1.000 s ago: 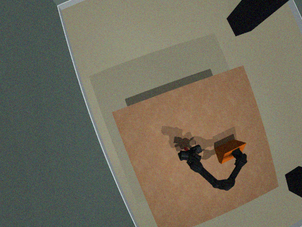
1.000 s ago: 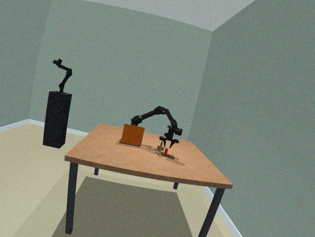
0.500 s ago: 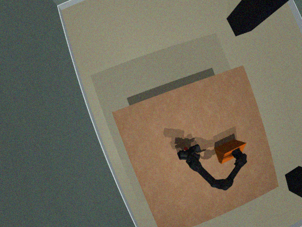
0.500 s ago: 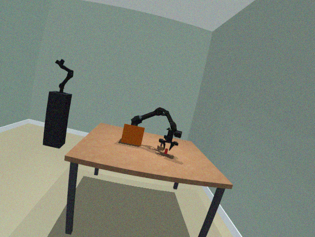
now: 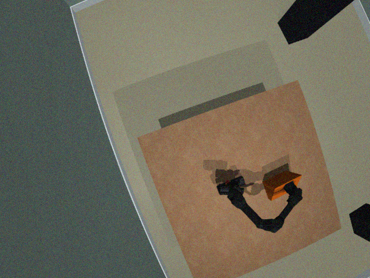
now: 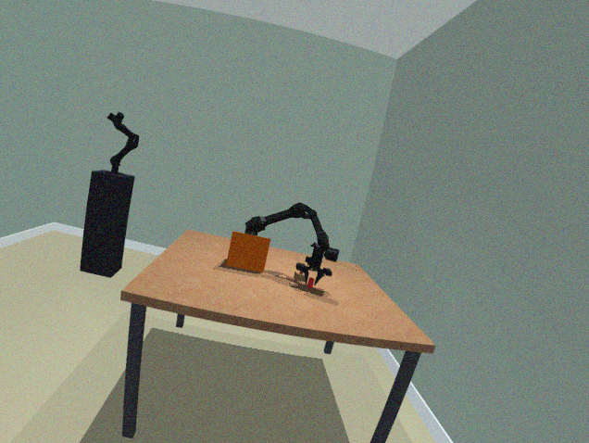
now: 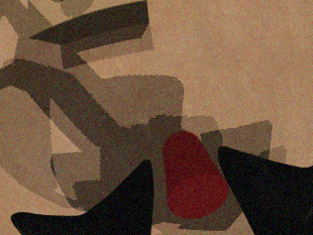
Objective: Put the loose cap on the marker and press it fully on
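Observation:
The red cap (image 5: pixel 227 181) (image 6: pixel 310 282) (image 7: pixel 194 175) stands on the table, seen from above in the wrist view. My gripper (image 6: pixel 312 281) (image 7: pixel 185 160) is low over it, with one fingertip on each side of the cap. The fingers are partly open. A gap shows between the left finger and the cap; the right finger is very close to it. The small holder block (image 6: pixel 298 276) (image 7: pixel 114 21) is beside the gripper in the exterior view and at the top edge of the wrist view. The marker cannot be made out; the arm hides the block in the top view.
An orange box (image 5: pixel 276 184) (image 6: pixel 248 252) stands on the table (image 5: pixel 233 128) (image 6: pixel 228 295) beside the arm's base. A second black arm (image 6: pixel 128 138) stands on a dark pedestal (image 6: pixel 106 223) away from the table. Arm shadows fall around the cap.

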Controlling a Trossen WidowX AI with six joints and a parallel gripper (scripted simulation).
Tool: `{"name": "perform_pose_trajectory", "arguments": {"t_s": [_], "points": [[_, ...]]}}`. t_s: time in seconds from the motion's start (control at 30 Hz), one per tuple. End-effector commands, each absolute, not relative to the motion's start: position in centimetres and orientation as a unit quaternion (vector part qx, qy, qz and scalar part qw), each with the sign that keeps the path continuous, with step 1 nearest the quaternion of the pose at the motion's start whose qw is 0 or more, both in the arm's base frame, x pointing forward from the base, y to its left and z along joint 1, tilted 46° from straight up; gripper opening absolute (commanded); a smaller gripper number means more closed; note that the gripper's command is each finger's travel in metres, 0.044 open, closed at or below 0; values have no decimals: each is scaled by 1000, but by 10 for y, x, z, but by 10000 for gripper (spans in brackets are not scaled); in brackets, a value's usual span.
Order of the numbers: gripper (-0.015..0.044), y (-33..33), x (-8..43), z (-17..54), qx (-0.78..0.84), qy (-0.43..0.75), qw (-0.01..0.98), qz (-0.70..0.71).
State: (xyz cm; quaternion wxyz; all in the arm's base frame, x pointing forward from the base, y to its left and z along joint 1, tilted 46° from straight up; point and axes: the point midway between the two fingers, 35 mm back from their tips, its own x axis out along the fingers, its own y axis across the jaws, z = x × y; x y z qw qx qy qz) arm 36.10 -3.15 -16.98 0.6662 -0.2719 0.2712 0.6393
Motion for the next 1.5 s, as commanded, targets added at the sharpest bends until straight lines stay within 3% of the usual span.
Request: {"name": "perform_pose_trajectory", "arguments": {"t_s": [0.0,0.3,0.4,0.9,1.47], "points": [[138,-31,361,-171,-270,271,668,638],[78,-30,362,-171,-270,271,668,638],[0,-35,362,-167,-270,271,668,638],[0,-74,359,-129,-271,272,668,638],[0,-62,353,-92,-270,272,668,638]]}}
